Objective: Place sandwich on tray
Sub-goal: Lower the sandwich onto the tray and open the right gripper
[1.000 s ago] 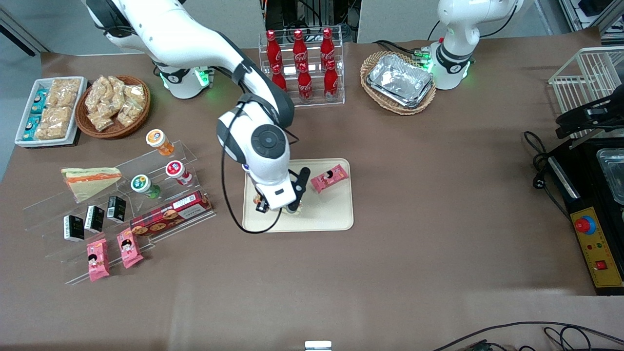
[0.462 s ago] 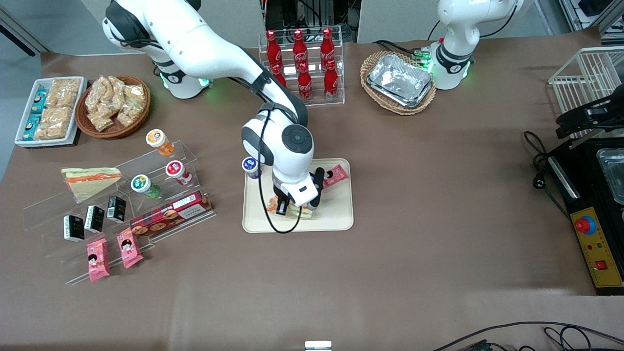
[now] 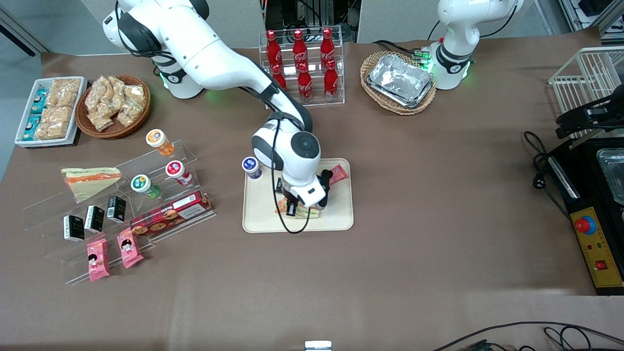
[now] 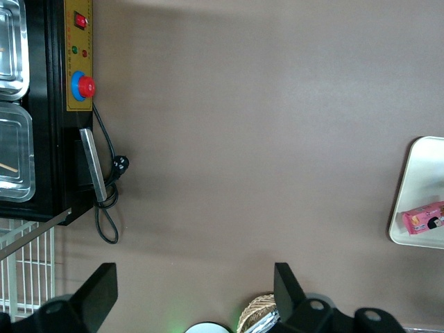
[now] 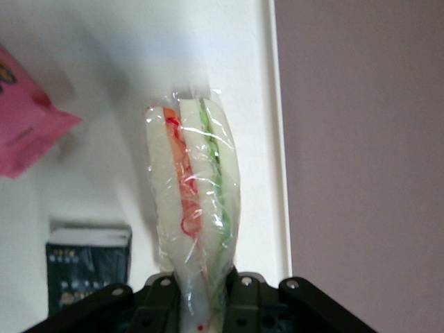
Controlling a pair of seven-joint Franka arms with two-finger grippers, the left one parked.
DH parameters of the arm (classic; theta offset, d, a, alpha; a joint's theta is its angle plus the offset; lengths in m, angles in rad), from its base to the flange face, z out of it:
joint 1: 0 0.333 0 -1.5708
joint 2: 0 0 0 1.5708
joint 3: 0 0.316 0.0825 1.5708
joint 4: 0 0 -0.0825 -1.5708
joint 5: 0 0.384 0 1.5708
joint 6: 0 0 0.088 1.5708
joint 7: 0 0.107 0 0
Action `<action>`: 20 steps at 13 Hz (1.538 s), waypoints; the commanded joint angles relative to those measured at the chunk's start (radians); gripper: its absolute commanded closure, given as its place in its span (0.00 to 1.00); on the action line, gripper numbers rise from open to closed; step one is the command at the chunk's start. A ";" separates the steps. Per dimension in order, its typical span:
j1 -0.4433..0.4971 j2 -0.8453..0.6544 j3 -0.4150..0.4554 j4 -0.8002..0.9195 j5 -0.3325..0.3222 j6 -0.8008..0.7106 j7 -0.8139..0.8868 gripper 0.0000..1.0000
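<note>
My right gripper [image 3: 298, 207] hangs low over the cream tray [image 3: 336, 214], shut on the wrapped sandwich [image 3: 312, 213]. In the right wrist view the sandwich [image 5: 194, 194] stands on edge between the jaws of the gripper [image 5: 201, 300], showing pale bread, an orange-red layer and a green one. It sits over the tray [image 5: 104, 83] close to the tray's rim [image 5: 276, 139]. I cannot tell whether the wedge touches the tray floor. The tray's end [image 4: 424, 173] also shows in the left wrist view.
On the tray lie a pink snack packet [image 3: 337, 174] and a small dark carton [image 5: 87, 267]. A blue-lidded cup [image 3: 250, 165] stands at the tray's corner. A similar wedge [image 3: 90, 180] rests on the clear stepped shelf [image 3: 161, 161] with cups, cartons and snacks. Cola bottles [image 3: 302, 63] stand farther back.
The gripper has carried the sandwich along the tray toward the parked arm's end, and the arm has stretched out. The blue-lidded cup has come into view.
</note>
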State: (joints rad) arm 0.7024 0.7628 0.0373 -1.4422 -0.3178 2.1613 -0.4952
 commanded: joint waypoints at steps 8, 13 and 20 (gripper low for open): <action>0.014 0.018 -0.002 0.019 -0.027 0.045 0.014 0.20; -0.035 -0.126 -0.011 0.005 0.152 -0.027 0.096 0.00; -0.202 -0.368 -0.011 0.009 0.196 -0.311 0.331 0.00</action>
State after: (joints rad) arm 0.5649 0.4814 0.0194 -1.4076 -0.1738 1.9126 -0.1978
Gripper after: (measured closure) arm 0.000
